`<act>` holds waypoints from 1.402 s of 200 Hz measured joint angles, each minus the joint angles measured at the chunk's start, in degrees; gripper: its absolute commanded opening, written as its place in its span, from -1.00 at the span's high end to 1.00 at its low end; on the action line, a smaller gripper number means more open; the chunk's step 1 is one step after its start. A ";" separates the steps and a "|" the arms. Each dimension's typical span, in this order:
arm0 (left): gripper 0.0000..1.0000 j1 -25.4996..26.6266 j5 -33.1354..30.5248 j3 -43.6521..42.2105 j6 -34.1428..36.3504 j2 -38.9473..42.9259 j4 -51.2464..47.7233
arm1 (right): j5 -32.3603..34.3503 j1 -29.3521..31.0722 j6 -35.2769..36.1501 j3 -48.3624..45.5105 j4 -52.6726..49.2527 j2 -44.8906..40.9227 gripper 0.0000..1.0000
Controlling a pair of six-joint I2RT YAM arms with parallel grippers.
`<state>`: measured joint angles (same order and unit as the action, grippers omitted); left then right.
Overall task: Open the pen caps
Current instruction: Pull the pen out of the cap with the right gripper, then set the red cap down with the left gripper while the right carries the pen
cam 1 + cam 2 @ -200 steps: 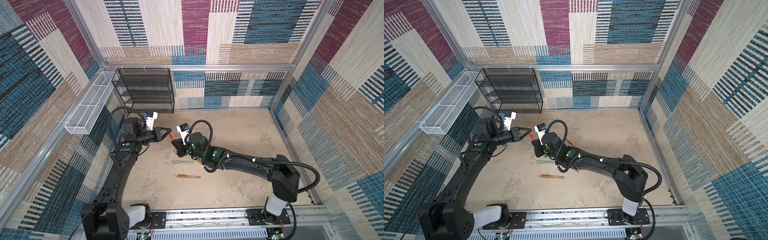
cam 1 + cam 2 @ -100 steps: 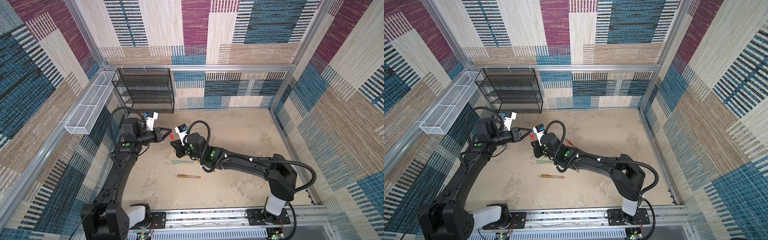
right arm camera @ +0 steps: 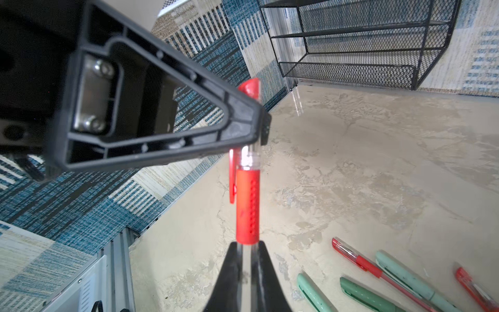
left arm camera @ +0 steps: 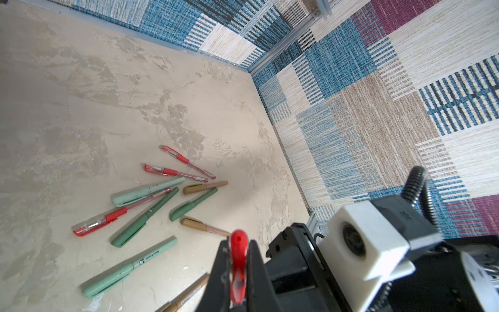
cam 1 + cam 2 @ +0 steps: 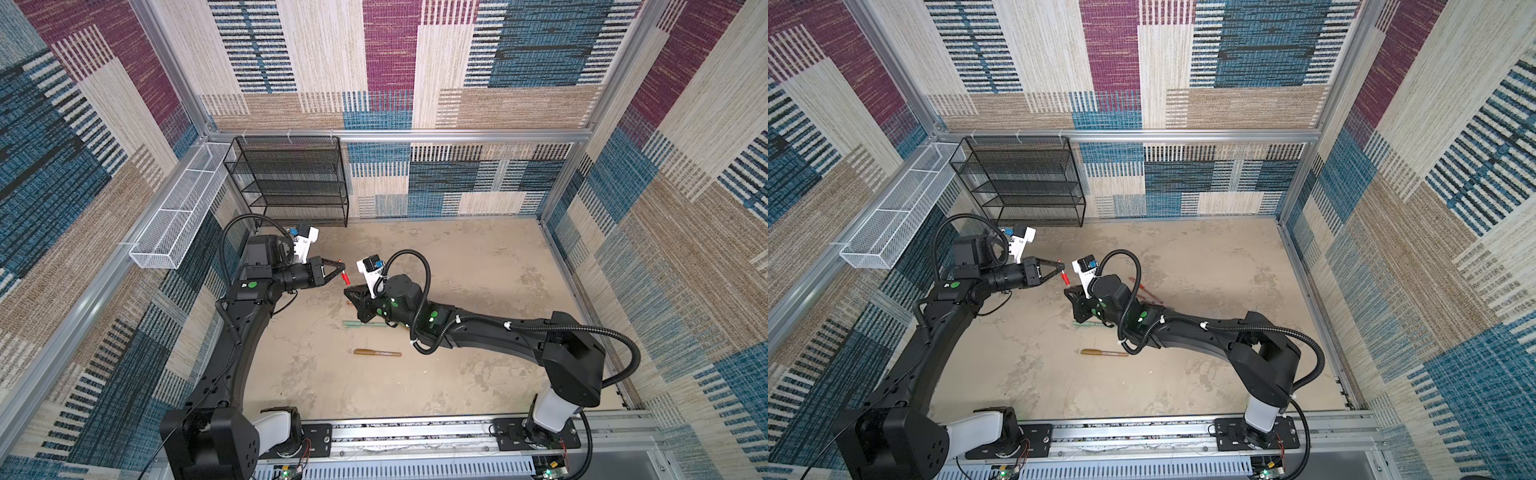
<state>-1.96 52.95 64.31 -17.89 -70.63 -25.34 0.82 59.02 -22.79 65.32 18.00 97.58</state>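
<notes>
A red pen (image 3: 247,205) hangs in the air between my two grippers, above the floor. The left gripper (image 5: 341,272) (image 4: 239,243) is shut on its clear, red-tipped pen cap (image 3: 250,156) (image 4: 238,241). In the right wrist view the cap's clip still overlaps the pen's red grip. The right gripper (image 5: 352,294) (image 3: 247,250) is shut on the clear barrel just below that grip. In both top views the fingertips nearly meet around the red pen (image 5: 1064,277). Other capped pens lie on the floor: red (image 4: 100,222), mint (image 4: 129,270), dark green (image 4: 145,216), bronze (image 4: 205,228).
A mint pen (image 5: 365,324) and a bronze pen (image 5: 376,353) lie near the right forearm. Red pens (image 5: 1142,291) lie behind that arm. A black mesh shelf (image 5: 286,183) stands at the back wall, and a white wire basket (image 5: 174,224) hangs on the left wall.
The right arm has edged slightly toward the front and right. Both grippers keep their hold on the red pen.
</notes>
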 measured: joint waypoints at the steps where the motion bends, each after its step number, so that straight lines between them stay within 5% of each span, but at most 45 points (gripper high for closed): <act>1: 1.00 -0.07 -0.28 0.13 0.02 -0.07 0.20 | -0.09 0.02 -0.04 -0.13 -0.17 -0.09 1.00; 60: 1.00 -2.56 -8.81 3.23 0.50 -1.38 3.19 | 0.59 0.11 -2.86 -7.02 -4.07 -3.80 1.00; 103: 1.00 -2.43 -17.53 6.14 7.39 -4.33 -1.16 | 4.26 -0.15 -3.15 -8.79 -5.88 -7.63 1.00; 193: 1.00 -2.51 -40.37 14.43 20.85 -24.90 -12.04 | 5.62 -9.42 -5.16 -14.95 -18.60 -17.46 1.00; 280: 1.00 -2.12 -46.38 28.55 23.85 -46.69 -19.96 | 3.65 -13.42 -4.85 -22.60 -23.65 -26.75 1.00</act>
<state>-4.08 6.57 92.86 5.96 -117.32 -45.30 4.47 45.60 -27.64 42.72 -5.65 70.83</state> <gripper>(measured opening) 0.098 0.119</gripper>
